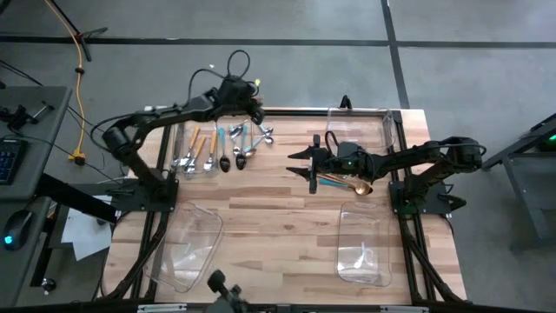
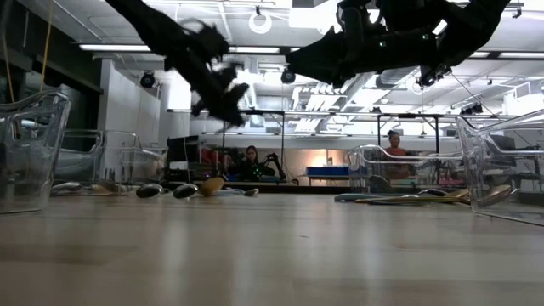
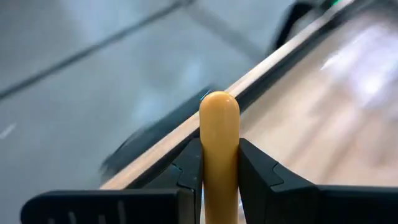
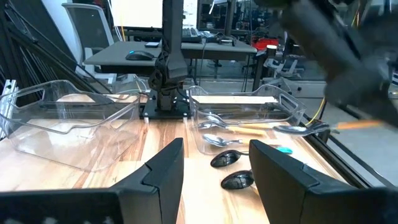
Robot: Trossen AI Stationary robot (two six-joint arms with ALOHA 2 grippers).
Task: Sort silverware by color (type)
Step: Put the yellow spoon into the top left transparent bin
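Note:
Most of the silverware lies in a loose row at the table's far left: orange-handled, blue-handled and dark pieces. A few gold and teal pieces lie under my right arm. My left gripper is raised above the far edge, just beyond that row, and is shut on an orange-handled piece. Whether that piece is a spoon or a fork is hidden. My right gripper hovers open above the table's middle, pointing level toward the left, with nothing between its fingers. My left gripper pinches the orange handle between its two fingers, one on each side. The handle's rounded free end sticks out past the fingertips. The rest of the piece lies behind the fingers, out of sight, and the piece is lifted clear of the table.
A clear bin stands at the far right. Two more clear bins sit near the front edge, one at the left and one at the right. Bare wood lies between them. People sit in the room beyond the table.

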